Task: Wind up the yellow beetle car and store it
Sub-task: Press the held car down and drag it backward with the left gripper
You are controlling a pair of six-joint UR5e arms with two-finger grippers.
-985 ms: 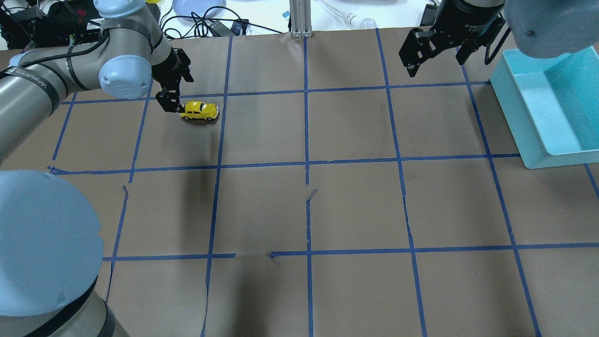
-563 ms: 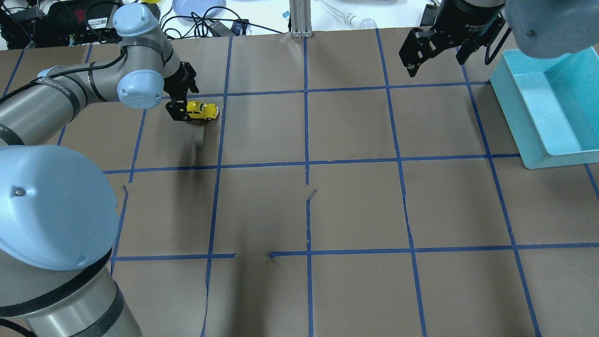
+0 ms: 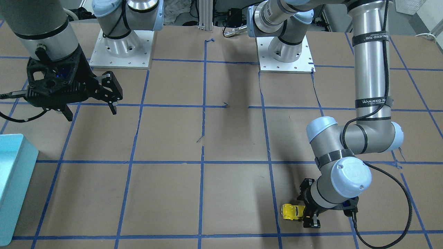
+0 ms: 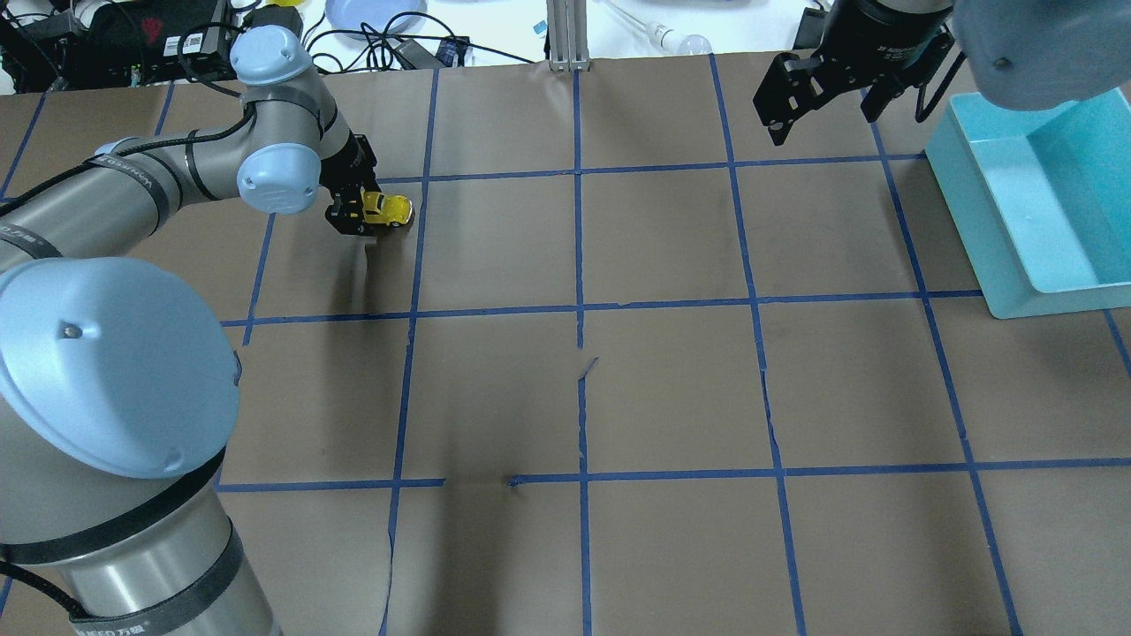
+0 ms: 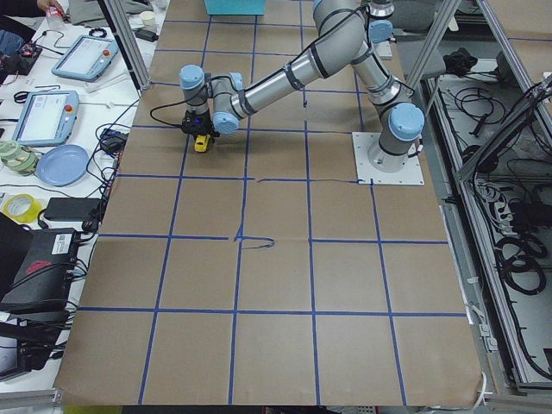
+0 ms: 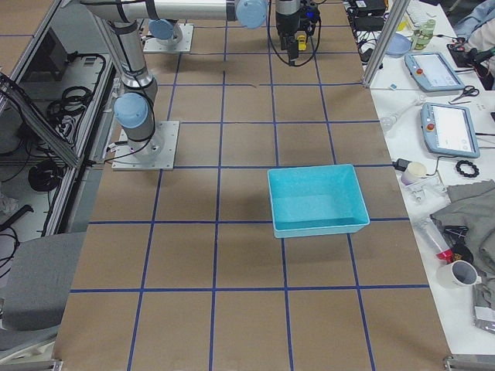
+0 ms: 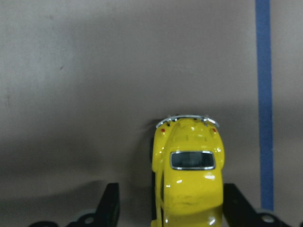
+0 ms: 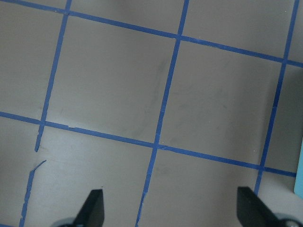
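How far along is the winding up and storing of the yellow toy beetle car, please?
Done: nothing visibly. In hand: the open left gripper straddles the glossy yellow toy beetle car on the table, ungripped. Left: grasping, winding, then storing it, presumably in the turquoise plastic bin near the open right gripper.

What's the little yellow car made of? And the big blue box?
The yellow car looks like glossy painted metal or hard plastic: bright glints sit on its roof, and its silvery bumper shines. The look alone cannot settle which. The blue box looks like smooth, stiff plastic, evenly turquoise with a soft sheen.
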